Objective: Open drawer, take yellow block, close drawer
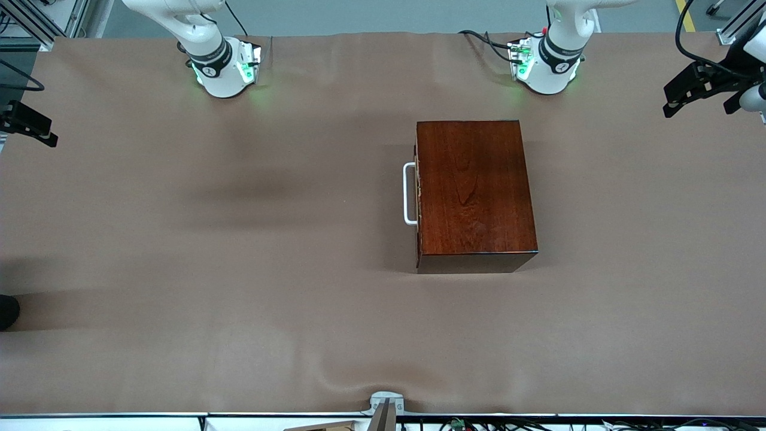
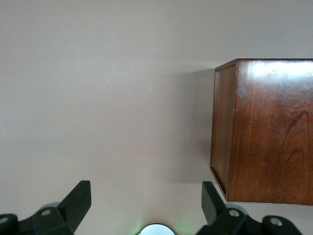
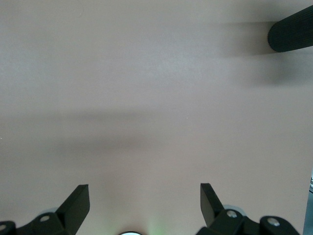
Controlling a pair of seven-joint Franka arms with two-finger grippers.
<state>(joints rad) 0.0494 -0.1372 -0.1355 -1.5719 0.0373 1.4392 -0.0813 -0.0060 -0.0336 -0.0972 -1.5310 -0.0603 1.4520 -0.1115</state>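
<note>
We see the wooden box (image 1: 476, 194) on the brown desk (image 1: 239, 269), nearer the left arm's end, its long axis running from the front camera toward the robot bases. The drawer (image 1: 418, 191) is pushed fully in, its white handle (image 1: 409, 193) facing the right arm's end, so we cannot see its contents. The left wrist view shows a side panel of the box. The left gripper (image 2: 146, 198) has its jaws spread wide and empty over bare desk beside the box. The right gripper (image 3: 145, 200), jaws equally wide and empty, hangs over bare desk too.
</note>
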